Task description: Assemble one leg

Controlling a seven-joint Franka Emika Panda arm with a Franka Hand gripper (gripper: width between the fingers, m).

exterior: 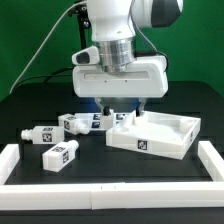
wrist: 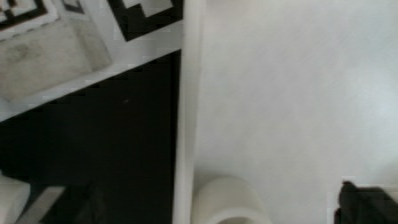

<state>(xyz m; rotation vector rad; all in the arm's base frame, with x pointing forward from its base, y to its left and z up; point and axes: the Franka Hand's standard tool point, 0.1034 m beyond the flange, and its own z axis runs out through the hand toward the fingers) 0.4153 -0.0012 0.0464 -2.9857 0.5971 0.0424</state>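
My gripper (exterior: 121, 104) hangs low over the back left corner of the white tray-like tabletop (exterior: 160, 143). In the wrist view its jaws stand wide apart, with dark fingertips (wrist: 370, 203) at the frame's edges and the gripper (wrist: 205, 206) over the tabletop's wall (wrist: 285, 110). A rounded white shape (wrist: 226, 200) lies between the jaws and neither touches it; I cannot tell what it is. White tagged legs lie on the black table at the exterior view's left: one leg (exterior: 41, 132), a second leg (exterior: 72, 124), a third leg (exterior: 60, 154). Another leg (wrist: 71, 45) lies just beside the tabletop.
A raised white border (exterior: 110, 190) runs along the table's front and sides. A small tagged piece (exterior: 101, 120) lies under the gripper's body, close to the tabletop's corner. Cables hang behind the arm.
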